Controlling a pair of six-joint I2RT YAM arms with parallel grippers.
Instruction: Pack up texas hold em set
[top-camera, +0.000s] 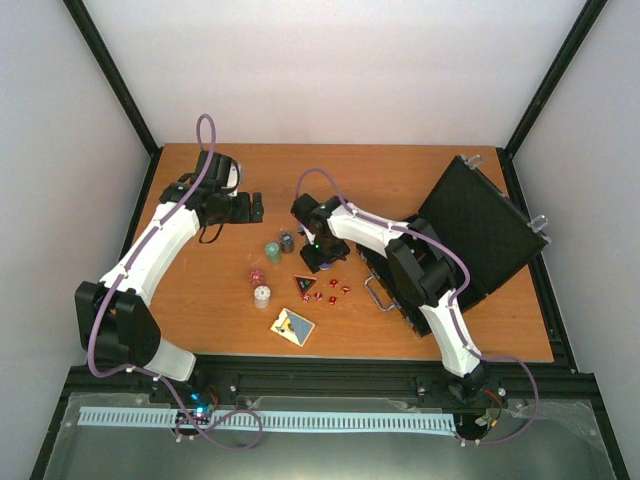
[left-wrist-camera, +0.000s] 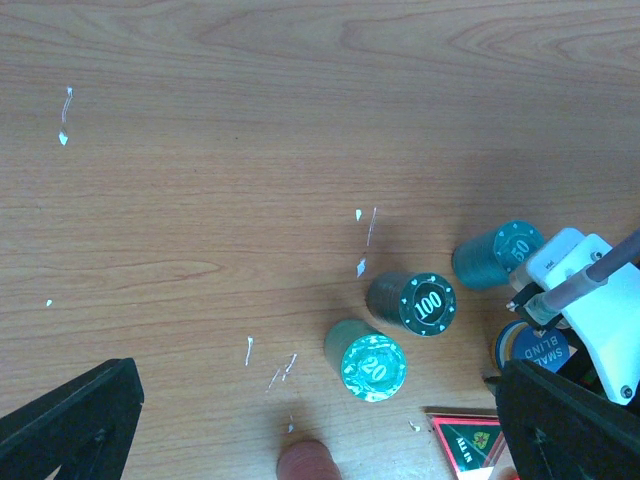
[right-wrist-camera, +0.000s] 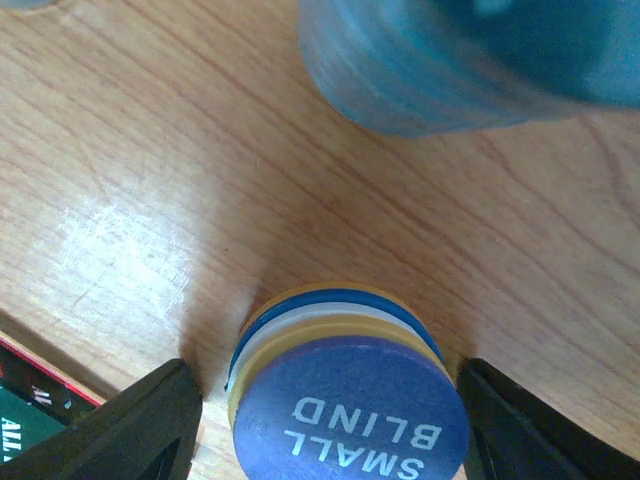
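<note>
The disc stack on the desk is straddled by the right pincer, spread and seemingly not yet gripping; it should be centred before squeezing, then carried to the open case. The left pincer is held wide, empty.

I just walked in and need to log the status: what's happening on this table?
The right gripper is low at the table, open, straddling a short stack topped by the SMALL BLIND disc. The left gripper hangs open over bare wood near the 20 chip stack and 100 chip stack. The black briefcase lies open at right; the red dice and card deck are out on the table.
</note>
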